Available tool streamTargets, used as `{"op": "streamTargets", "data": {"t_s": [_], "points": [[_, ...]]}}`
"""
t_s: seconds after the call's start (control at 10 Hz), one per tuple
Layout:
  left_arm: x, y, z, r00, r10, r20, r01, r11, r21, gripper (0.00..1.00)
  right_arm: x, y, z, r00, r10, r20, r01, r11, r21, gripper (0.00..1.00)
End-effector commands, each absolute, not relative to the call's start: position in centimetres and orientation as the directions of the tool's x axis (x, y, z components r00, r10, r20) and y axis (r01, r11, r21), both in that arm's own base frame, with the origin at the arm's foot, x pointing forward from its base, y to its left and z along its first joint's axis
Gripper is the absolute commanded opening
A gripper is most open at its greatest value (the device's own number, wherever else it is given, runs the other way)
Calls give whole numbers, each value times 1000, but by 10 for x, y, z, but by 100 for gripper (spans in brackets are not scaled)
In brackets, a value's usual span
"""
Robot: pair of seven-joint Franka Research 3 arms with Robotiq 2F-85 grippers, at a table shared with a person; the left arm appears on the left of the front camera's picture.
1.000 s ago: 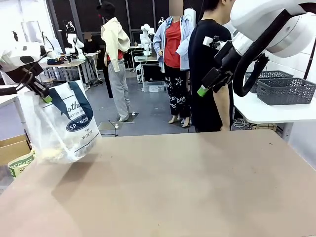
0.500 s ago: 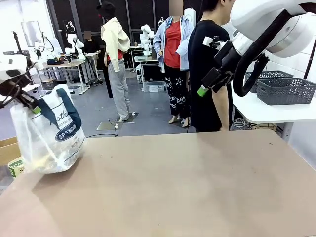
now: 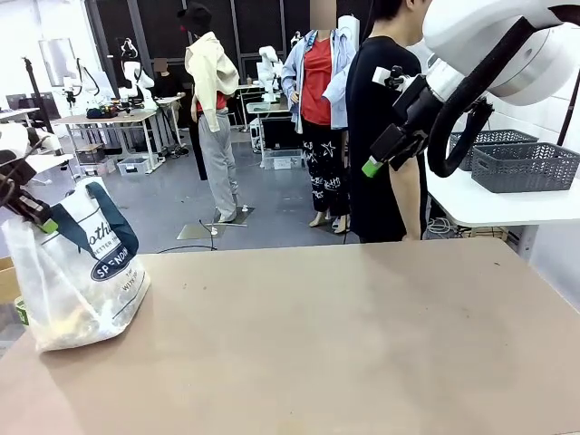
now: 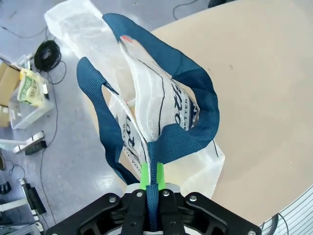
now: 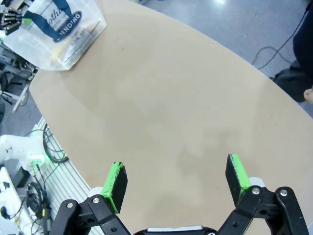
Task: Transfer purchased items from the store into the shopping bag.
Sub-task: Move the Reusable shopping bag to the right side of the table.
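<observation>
Beige table (image 3: 344, 335) carried the shopping bag (image 3: 77, 281) at its left edge (logo partly legible: "SPENDIN"); left gripper (image 4: 151, 172) pinched its navy handle (image 4: 193, 110), right gripper (image 5: 176, 178) gaped empty above.

Front, wrists; shared bag (image 3: 77, 276), perhaps
</observation>
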State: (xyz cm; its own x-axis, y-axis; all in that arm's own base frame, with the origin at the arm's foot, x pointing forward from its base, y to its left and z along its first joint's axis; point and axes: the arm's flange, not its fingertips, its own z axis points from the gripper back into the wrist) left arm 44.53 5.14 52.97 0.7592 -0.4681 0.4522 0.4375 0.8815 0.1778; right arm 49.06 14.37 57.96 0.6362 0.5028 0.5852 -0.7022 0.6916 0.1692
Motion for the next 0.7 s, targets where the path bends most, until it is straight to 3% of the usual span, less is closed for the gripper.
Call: {"op": "streamTargets", "data": {"t_s": [0.0,0.3,0.4,0.6], "points": [[448,52,534,755,-464,464,429,884,186,0,489,142,579,638,514,574,-703,692,161,100],[448,52,534,755,-464,464,429,884,186,0,489,142,579,638,514,574,-703,692,161,100],[445,51,529,759,-468,452,438,881,177,6,489,142,579,638,514,574,-703,692,161,100],[451,39,540,726,-515,455,488,853,187,46,491,144,580,636,503,585,-702,692,169,100]]}}
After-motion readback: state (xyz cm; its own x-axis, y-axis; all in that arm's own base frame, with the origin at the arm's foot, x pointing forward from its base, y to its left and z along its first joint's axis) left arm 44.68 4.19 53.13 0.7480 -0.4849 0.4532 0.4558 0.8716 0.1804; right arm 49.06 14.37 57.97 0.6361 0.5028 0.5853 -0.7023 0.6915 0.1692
